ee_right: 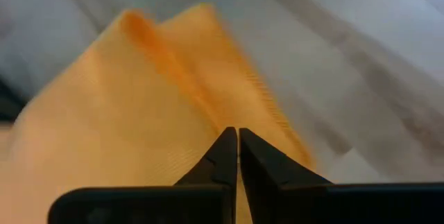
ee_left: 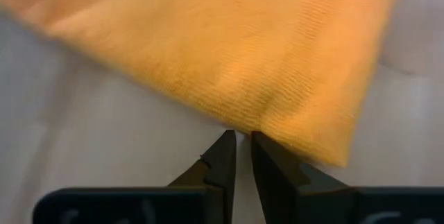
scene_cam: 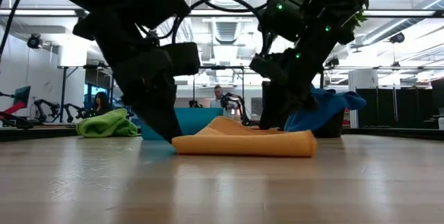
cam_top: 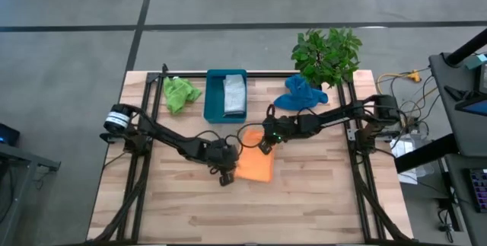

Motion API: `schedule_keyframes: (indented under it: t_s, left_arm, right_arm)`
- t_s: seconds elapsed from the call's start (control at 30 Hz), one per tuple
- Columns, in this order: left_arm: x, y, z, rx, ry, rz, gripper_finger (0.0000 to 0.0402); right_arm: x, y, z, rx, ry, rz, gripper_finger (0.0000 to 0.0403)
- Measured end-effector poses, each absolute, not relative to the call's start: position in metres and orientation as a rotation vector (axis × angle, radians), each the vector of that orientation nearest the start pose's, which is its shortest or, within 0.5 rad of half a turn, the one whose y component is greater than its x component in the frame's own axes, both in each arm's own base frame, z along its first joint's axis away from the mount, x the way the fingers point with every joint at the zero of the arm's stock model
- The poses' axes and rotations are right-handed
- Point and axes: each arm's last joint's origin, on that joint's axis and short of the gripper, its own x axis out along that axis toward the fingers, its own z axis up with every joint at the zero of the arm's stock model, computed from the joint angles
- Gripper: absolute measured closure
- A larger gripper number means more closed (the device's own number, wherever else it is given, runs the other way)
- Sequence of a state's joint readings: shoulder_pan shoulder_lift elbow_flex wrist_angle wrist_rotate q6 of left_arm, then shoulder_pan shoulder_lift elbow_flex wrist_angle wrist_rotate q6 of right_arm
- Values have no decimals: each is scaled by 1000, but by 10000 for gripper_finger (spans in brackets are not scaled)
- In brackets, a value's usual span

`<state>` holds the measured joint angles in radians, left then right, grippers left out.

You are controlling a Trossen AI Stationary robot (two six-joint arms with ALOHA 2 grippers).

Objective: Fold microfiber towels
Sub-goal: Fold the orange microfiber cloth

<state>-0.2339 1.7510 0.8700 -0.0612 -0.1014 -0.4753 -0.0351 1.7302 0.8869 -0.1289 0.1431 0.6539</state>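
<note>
We see the orange towel (cam_top: 255, 165) lying near the table (cam_top: 183, 208) centre, folded over, w/ a raised ridge along the top in the low view. The left gripper (cam_top: 226, 176) is down at its left edge; fingers nearly pressed together, tips at the cloth edge, but we cannot tell if they pinch it. The right gripper (cam_top: 264, 145) is at the far edge, fingers pressed together on the orange towel. Behind: teal tray (cam_top: 215, 107) w/ the grey towel (cam_top: 234, 96) inside, lime green towel (cam_top: 179, 93) to its left, blue towel (cam_top: 301, 94) to its right, beside a potted plant (cam_top: 327, 52)
</note>
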Motion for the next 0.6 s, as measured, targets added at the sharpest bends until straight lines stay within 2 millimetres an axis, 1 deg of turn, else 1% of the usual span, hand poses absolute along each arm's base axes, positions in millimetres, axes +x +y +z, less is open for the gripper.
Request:
schedule_keyframes:
  t_s: [0.13,0.23,0.33,0.43,0.53,0.6]
  left_arm:
    - [325,-86,144,-350,855,-21,369]
    - [327,-94,151,-355,836,-68,369]
    - [322,-103,158,-334,820,-76,369]
    - [317,-111,166,-319,792,-90,369]
    - [314,-120,168,-308,788,-114,369]
    - [315,-126,170,-307,769,-134,369]
  right_arm:
    - [323,-15,154,550,838,-463,391]
    - [320,-2,166,512,816,-392,391]
    - [316,20,181,412,803,-240,391]
    - [309,50,192,287,788,-97,390]
    - [302,79,196,223,782,11,390]
    - [298,95,193,197,794,58,390]
